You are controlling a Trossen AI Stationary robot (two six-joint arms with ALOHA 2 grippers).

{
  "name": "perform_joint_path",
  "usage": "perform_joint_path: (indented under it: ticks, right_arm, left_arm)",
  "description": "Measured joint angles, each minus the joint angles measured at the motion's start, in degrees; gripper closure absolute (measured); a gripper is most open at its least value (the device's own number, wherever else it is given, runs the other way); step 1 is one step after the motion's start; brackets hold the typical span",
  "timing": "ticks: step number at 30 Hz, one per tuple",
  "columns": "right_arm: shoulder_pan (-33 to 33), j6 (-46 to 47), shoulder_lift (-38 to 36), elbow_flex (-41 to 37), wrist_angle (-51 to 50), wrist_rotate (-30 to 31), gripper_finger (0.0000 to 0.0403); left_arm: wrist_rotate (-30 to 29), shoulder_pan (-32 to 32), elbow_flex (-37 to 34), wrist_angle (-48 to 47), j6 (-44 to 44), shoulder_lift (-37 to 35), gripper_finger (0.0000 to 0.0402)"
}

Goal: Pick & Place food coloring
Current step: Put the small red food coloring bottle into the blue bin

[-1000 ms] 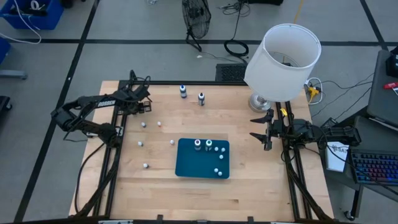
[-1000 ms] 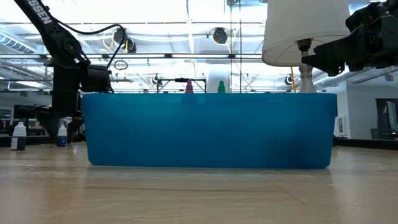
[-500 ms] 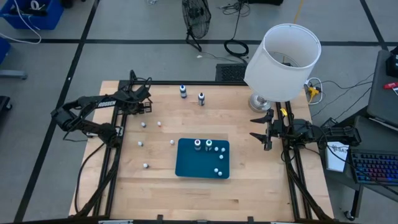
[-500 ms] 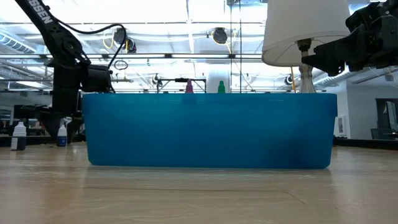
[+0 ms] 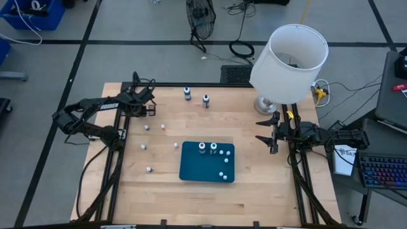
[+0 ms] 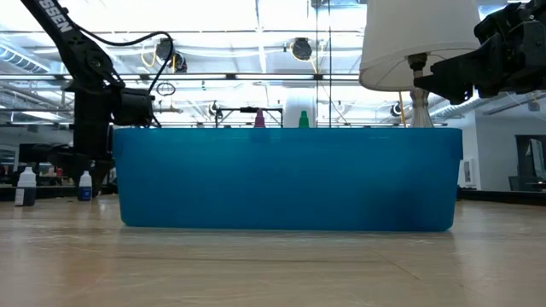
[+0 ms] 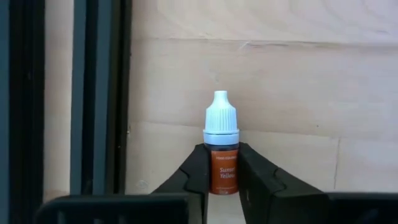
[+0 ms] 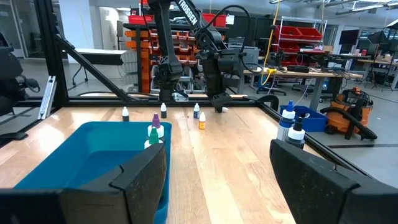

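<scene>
Near the far left corner of the pale wooden table, the left gripper has its two dark fingers pressed against the sides of a tiny food coloring bottle with an orange-brown body and a whitish cap. That bottle lies on its side on the wood, its long axis level and its pointed cap tip toward the far edge, with the fingers meeting its body below the cap, just beside the black metal frame rail that runs along the table edge.

Other small bottles stand upright elsewhere: two bottles near the far edge, several loose bottles scattered on the left half of the wood, and a few bottles inside the blue rectangular plastic bin at the middle of the table.

At the right side of the table, the right gripper hovers with its jaws spread wide and nothing between them, near the base of the white-shaded table lamp, well apart from the bin.
</scene>
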Motion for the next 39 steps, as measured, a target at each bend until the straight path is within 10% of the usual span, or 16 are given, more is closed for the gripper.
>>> perform_joint_path:
  ticks: [9, 20, 39]
  right_arm:
    - [-0.02, 0.01, 0.00, 0.01, 0.00, -0.02, 0.0132]
    - [-0.02, 0.00, -0.02, 0.00, 0.00, 0.00, 0.0129]
    - [-0.01, -13.84, -0.01, 0.00, 12.65, -0.11, 0.0131]
  left_arm:
    - [0.09, -2.60, 8.44, -2.34, 16.86, -5.51, 0.0346]
    - [-5.00, -21.60, 19.00, -2.84, 35.11, -11.77, 0.0347]
    - [-5.75, -52.35, 18.27, 26.68, 47.04, -3.49, 0.0348]
